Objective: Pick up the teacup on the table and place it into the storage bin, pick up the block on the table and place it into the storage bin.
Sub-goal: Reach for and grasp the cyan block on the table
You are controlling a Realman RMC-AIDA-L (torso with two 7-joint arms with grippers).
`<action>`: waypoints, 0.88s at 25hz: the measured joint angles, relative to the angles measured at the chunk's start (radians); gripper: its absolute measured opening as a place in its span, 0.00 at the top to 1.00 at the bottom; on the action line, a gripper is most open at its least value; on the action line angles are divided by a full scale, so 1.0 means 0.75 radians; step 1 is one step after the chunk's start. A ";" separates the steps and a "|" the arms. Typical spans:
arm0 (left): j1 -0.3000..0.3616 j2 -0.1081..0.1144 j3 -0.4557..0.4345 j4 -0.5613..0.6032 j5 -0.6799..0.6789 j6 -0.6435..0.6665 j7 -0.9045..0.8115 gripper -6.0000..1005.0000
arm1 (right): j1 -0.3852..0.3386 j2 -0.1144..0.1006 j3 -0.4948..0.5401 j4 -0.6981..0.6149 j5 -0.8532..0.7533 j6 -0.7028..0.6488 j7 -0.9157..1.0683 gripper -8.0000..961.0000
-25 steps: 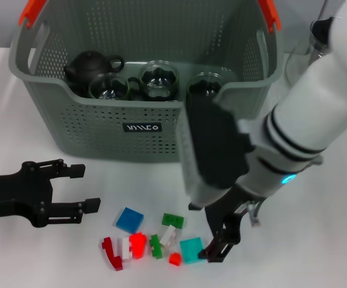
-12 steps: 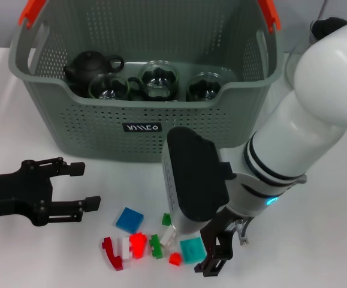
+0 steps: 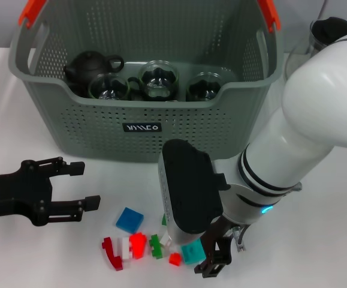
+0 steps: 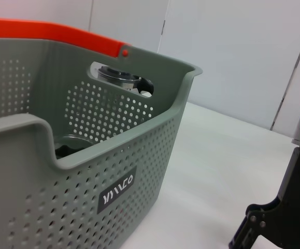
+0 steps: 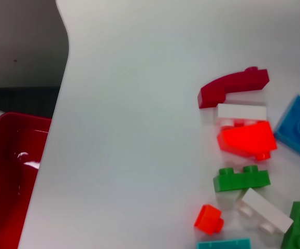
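Note:
The grey-green storage bin (image 3: 143, 123) stands at the back of the table and also shows in the left wrist view (image 4: 87, 155). Inside it are three glass teacups (image 3: 159, 78) and a black teapot (image 3: 89, 65). Several blocks lie at the table's front: blue (image 3: 129, 220), dark red (image 3: 109, 252), bright red (image 3: 138, 244), green (image 3: 156, 246), small red (image 3: 174, 259) and teal (image 3: 191, 252). My right gripper (image 3: 212, 263) is low over the table, right beside the teal block. My left gripper (image 3: 83, 187) is open and empty, left of the blocks.
A glass vessel with a black lid (image 3: 330, 29) stands at the back right. The right wrist view shows the blocks (image 5: 245, 139) near the table's edge, with a red container (image 5: 10, 176) below it. My bulky right wrist hides part of the block cluster.
My right arm has moved down and to the left, onto the block cluster, and now hides a green block that showed before. The left arm has not moved.

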 joint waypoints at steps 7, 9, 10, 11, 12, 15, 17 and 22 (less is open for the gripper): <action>0.004 0.001 0.001 -0.003 0.013 0.000 0.017 0.18 | 0.000 0.001 -0.004 0.016 -0.002 0.010 0.004 0.25; 0.005 -0.001 0.004 -0.004 0.015 0.003 0.031 0.18 | 0.001 0.002 -0.007 0.018 -0.003 0.017 0.004 0.29; 0.006 -0.001 0.005 -0.004 0.016 0.006 0.040 0.18 | 0.001 0.002 -0.009 0.018 -0.004 0.020 0.004 0.30; 0.007 -0.002 0.006 -0.004 0.018 0.009 0.051 0.18 | 0.001 0.002 -0.011 0.019 -0.004 0.021 0.005 0.32; 0.008 -0.004 0.008 -0.005 0.020 0.012 0.065 0.18 | 0.001 0.002 -0.012 0.019 -0.004 0.023 0.005 0.34; 0.012 -0.007 0.013 -0.005 0.030 0.014 0.098 0.18 | 0.003 0.002 -0.014 0.020 -0.004 0.030 0.005 0.39; 0.015 -0.009 0.021 -0.005 0.031 0.015 0.118 0.18 | 0.003 0.002 -0.015 0.020 -0.003 0.033 0.005 0.39; 0.018 -0.014 0.031 -0.005 0.050 0.009 0.162 0.18 | 0.005 0.004 -0.018 0.026 0.000 0.034 0.005 0.40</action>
